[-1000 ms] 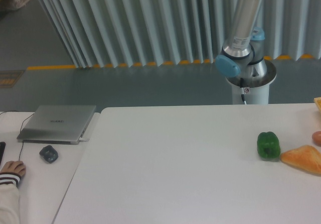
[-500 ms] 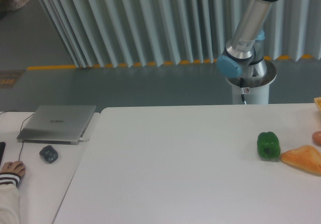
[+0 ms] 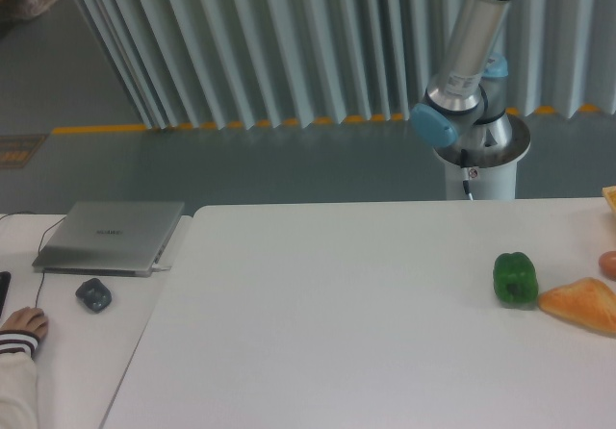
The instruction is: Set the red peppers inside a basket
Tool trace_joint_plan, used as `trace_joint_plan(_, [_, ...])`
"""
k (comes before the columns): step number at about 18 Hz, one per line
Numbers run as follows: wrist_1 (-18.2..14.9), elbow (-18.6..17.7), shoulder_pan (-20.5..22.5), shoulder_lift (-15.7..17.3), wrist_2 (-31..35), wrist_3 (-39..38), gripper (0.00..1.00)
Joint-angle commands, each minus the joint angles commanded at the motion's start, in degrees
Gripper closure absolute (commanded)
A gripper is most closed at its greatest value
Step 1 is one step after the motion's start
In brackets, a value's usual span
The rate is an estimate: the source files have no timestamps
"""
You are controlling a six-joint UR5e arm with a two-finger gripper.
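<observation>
Only the arm's base and its lower link show, behind the table's far edge at the right. The gripper is out of view above the frame. A small reddish rounded thing is cut off by the right edge, just right of the green bell pepper. I cannot tell whether it is the red pepper. No basket shows as a whole. A yellowish corner pokes in at the right edge, and I cannot tell what it is.
An orange-yellow wedge of food lies right of the green pepper on the white table. On the desk to the left are a closed laptop, a dark mouse and a person's hand.
The arm's lower link leaned to the right half a second ago and has now swung back to the left. The things on the table have not moved.
</observation>
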Motion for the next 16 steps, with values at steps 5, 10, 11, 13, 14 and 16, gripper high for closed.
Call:
trace_joint_plan(5, [-7.83, 1.05, -7.67, 2.39, 0.0, 0.7, 0.0])
trace_joint_plan(10, [-15.92, 2.64, -13.46, 2.13, 3.24, 3.16, 0.0])
trace_joint_plan(11, [-16.02, 2.64, -14.87, 1.69, 4.04, 3.34, 0.0])
trace_joint_plan(13, [-15.67, 2.73, -17.25, 0.73, 4.04, 3.25, 0.0])
trace_joint_plan(14, [-15.41, 2.81, -18.04, 0.29, 4.13, 3.25, 0.0])
trace_joint_plan(16, [-15.32, 2.9, -19.36, -0.15, 4.66, 3.25, 0.0])
